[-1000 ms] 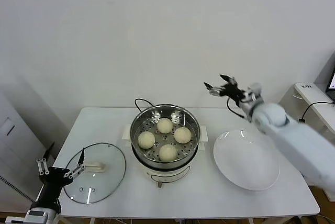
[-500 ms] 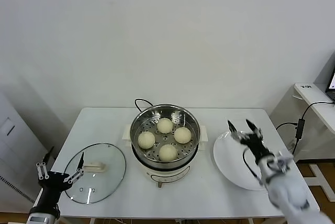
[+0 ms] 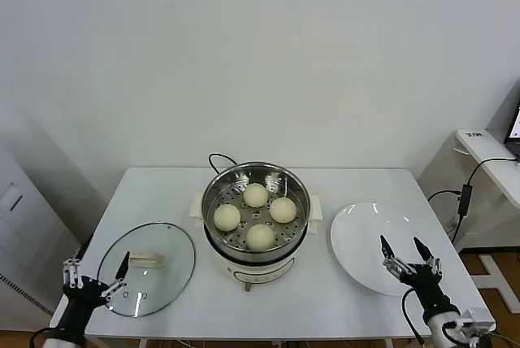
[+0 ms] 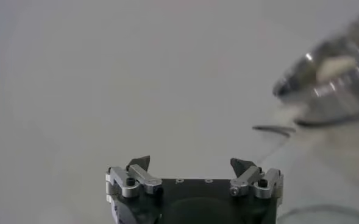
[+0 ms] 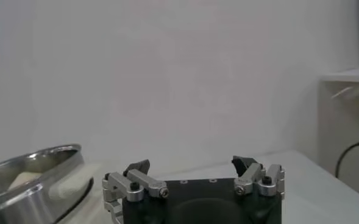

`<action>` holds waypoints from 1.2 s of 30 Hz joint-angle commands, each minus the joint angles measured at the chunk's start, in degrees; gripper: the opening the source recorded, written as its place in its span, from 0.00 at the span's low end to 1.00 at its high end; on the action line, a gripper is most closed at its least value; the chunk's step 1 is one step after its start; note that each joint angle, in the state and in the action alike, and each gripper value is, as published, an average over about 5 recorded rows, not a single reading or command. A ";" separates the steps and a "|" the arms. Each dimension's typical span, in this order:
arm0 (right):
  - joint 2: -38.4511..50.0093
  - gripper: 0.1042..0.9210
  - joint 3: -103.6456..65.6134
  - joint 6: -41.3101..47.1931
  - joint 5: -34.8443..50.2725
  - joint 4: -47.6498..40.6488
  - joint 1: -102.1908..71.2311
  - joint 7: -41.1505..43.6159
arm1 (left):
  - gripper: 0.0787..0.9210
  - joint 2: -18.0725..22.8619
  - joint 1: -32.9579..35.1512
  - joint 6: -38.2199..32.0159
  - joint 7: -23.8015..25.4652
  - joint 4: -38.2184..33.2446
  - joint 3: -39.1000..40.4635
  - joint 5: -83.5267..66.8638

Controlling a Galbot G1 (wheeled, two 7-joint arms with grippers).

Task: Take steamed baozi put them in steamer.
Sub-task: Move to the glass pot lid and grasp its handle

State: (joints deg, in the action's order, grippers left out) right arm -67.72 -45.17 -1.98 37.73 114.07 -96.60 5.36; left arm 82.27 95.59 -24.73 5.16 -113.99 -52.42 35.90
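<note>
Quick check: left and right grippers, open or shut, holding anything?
Left gripper: open, empty, held high beside the round glass lid.
Right gripper: open, empty, at the flat white plate's near edge.

Each tool (image 5: 191,173) has a black body, silver screw-fastened finger links and dark pointed tips (image 4: 139,162).

four round cream-white steamed baozi (image 3: 256,216) sit clustered on the perforated tray inside the shiny, uncovered steamer (image 3: 213,202), mid-table toward the rear edge.
</note>
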 commanded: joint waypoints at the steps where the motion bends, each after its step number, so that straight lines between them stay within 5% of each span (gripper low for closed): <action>1: -4.63 0.88 -5.05 1.95 -3.70 4.61 -7.12 0.23 | 0.88 -2.98 -4.07 -12.64 -14.66 16.39 0.22 37.75; 11: -5.30 0.88 -6.78 1.70 -3.90 4.54 -8.28 0.63 | 0.88 -2.26 -8.89 -8.07 -18.34 20.46 1.23 46.37; 24: -5.80 0.88 -7.75 0.92 -4.17 4.25 -9.05 1.04 | 0.88 -1.90 -19.58 -1.88 -18.19 24.52 3.77 50.08; 36: -6.16 0.88 -8.74 0.03 -4.13 4.09 -9.88 1.53 | 0.88 -2.39 -21.64 -1.52 -17.34 29.46 3.38 52.70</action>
State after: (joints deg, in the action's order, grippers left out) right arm -73.67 -53.44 -1.80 33.75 117.98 -106.07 6.84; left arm 79.92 77.04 -27.41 -11.67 -88.25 -49.34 85.01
